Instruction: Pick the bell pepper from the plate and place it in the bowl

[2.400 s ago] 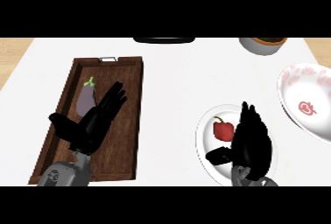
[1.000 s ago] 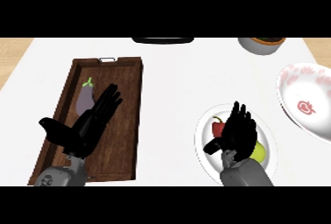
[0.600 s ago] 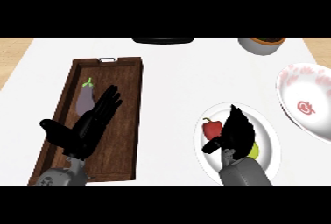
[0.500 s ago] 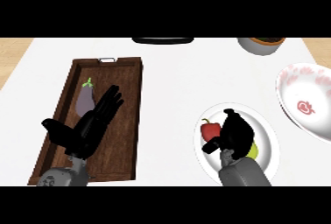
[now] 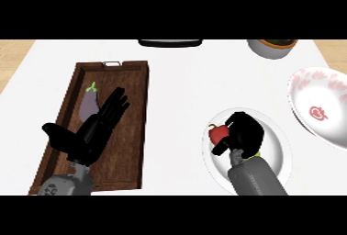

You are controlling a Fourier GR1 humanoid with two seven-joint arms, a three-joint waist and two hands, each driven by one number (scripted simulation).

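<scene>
Your right hand (image 5: 245, 134) curls half-closed round the bell pepper (image 5: 218, 133) left of its fingers; probably light and slick, so clasp its broad middle.

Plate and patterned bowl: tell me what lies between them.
Nothing; the head view shows only a narrow strip of bare white counter between the plate and the bowl.

Head view — steeply down onto counter (image 5: 176, 78)
</scene>
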